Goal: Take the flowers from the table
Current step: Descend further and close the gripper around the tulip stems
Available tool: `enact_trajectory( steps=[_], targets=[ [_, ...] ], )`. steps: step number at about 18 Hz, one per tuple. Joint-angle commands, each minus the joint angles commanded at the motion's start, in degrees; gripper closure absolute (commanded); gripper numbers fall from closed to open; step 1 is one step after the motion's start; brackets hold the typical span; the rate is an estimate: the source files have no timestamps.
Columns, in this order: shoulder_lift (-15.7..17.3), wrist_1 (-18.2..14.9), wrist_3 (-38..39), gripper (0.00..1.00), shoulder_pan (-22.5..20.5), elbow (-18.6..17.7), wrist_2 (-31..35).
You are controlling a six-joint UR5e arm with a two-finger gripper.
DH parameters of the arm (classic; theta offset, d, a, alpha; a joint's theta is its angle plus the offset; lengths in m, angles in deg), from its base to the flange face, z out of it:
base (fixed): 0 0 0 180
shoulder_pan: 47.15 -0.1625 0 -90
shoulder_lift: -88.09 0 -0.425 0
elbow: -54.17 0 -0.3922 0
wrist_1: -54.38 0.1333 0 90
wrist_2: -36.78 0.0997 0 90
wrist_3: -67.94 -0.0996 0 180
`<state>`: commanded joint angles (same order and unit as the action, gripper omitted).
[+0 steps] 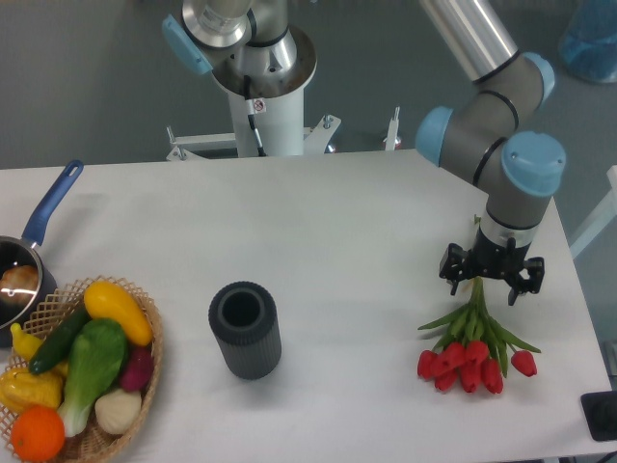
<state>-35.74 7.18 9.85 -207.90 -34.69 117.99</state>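
The flowers (472,359) are a small bunch of red tulips with green stems and leaves. They lie on the white table (366,251) near its right front corner, heads toward the front edge and stems pointing back. My gripper (492,277) points down over the stem ends. Its black fingers (453,268) stand spread to either side of the stems. The jaws look open, and the stems lie below them. The bunch rests on the table.
A dark ribbed cylinder vase (245,330) stands upright at centre front. A wicker basket (145,318) of colourful vegetables sits at the front left corner, with a blue-handled pan (39,227) behind it. The robot's base (260,87) is at the back edge.
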Motion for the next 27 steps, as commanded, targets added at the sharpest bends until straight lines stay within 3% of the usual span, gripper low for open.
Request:
enact_trajectory(
  steps=[10, 17, 19, 23, 24, 27],
  targets=[
    [-3.9, 0.3, -0.6, 0.0, 0.2, 1.9, -0.2],
    [-3.5, 0.4, -0.7, 0.02, 0.3, 1.9, -4.6],
    [-3.4, 0.4, -0.7, 0.1, 0.9, 1.9, -5.1],
    [-3.7, 0.4, -2.9, 0.37, 1.1, 1.3, -5.1],
    [-3.6, 0.4, -3.8, 0.46, 1.3, 1.2, -5.1],
    [-3.5, 0.4, -3.9, 0.9, 1.3, 1.1, -5.1]
  ],
)
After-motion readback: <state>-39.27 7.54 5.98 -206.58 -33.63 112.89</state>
